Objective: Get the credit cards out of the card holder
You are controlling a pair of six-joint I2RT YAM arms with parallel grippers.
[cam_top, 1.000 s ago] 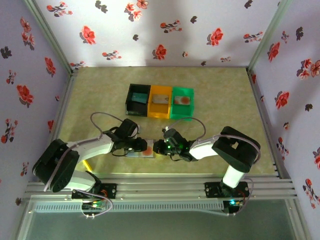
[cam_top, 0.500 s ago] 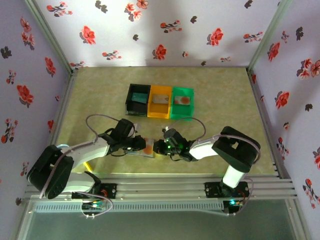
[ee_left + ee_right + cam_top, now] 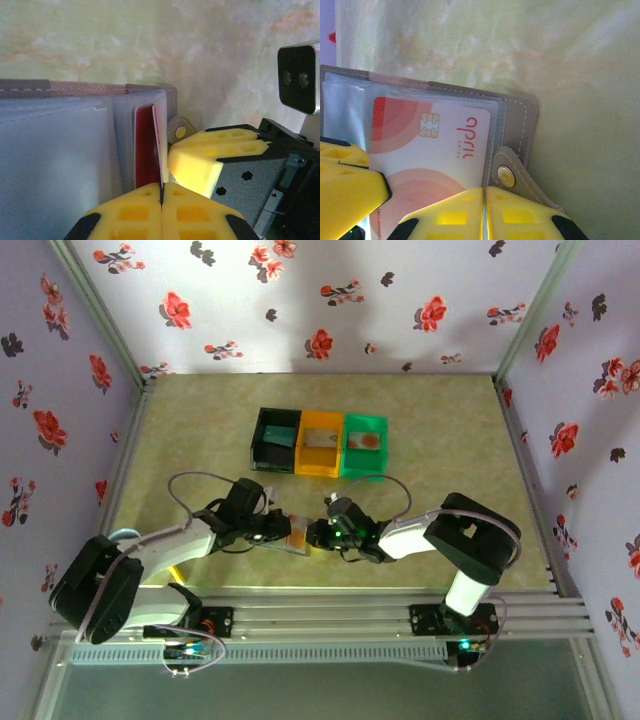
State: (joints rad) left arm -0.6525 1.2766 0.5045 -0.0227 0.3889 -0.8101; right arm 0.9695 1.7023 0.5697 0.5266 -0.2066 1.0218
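The grey card holder [image 3: 518, 123] lies open on the table between both grippers, also visible from above as the holder [image 3: 301, 544]. A card [image 3: 436, 141], pale with red-pink round shapes and a chip, sits partly in its clear sleeve. In the left wrist view this card [image 3: 147, 150] stands edge-on with a red face, and my left gripper [image 3: 162, 189] is shut on its edge. My right gripper [image 3: 484, 196] is shut on the holder's rim beside the snap tab [image 3: 507, 176]. From above, the left gripper [image 3: 278, 532] and right gripper [image 3: 313, 536] nearly touch.
At the back stand a black bin [image 3: 273, 441], an orange bin [image 3: 320, 458] and a green bin [image 3: 364, 460], each with a card inside. Flowered walls enclose the table on three sides. Cables loop over both arms.
The left arm has swung and its gripper has drawn slightly left with the card. The right arm has stayed put on the holder.
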